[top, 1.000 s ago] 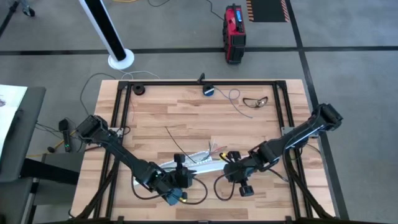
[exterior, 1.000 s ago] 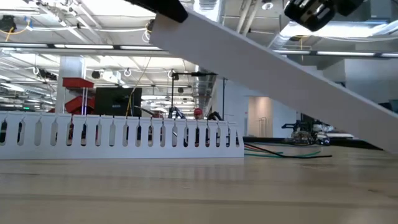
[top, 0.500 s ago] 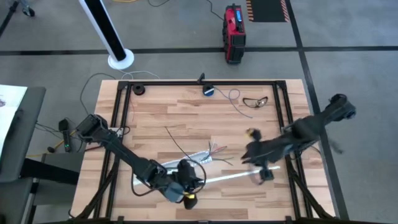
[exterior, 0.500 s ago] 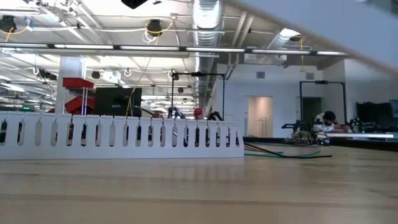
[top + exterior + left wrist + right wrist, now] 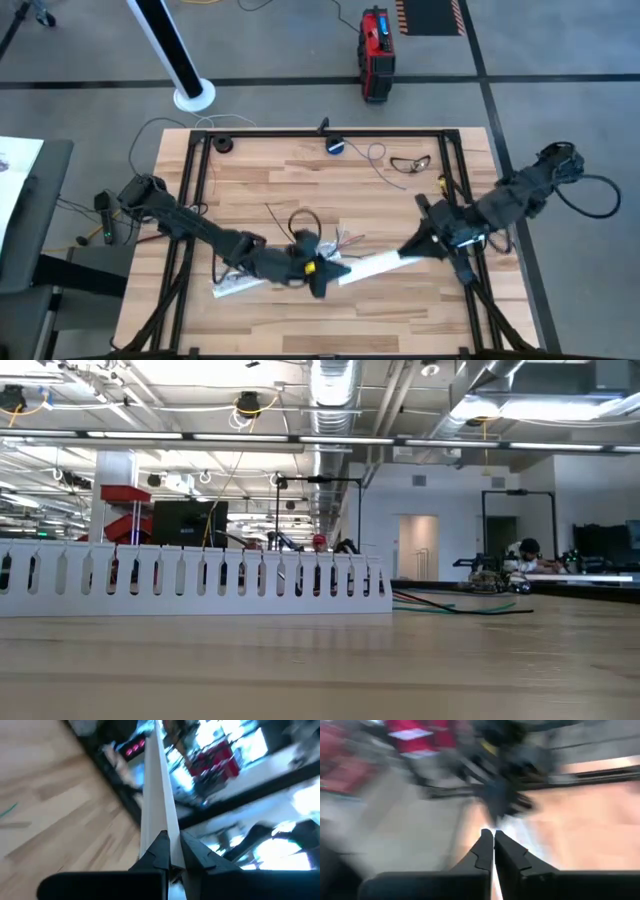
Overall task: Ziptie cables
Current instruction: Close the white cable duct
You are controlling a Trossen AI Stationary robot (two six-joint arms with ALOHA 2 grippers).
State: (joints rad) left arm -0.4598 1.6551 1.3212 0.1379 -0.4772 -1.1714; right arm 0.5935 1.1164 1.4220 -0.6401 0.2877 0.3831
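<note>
My left gripper (image 5: 318,272) pinches 1 end of a long white strip (image 5: 372,266); my right gripper (image 5: 412,247), fingers pressed nearly together, clamps the other. The cables (image 5: 345,240) lie on the table (image 5: 300,170) just behind the left gripper.

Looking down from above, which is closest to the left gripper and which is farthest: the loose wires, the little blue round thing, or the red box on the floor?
From the left gripper:
1. The cables, just beyond it, mid-table.
2. The blue round device, at the table's far edge.
3. The red box, on the floor past the table.
</note>
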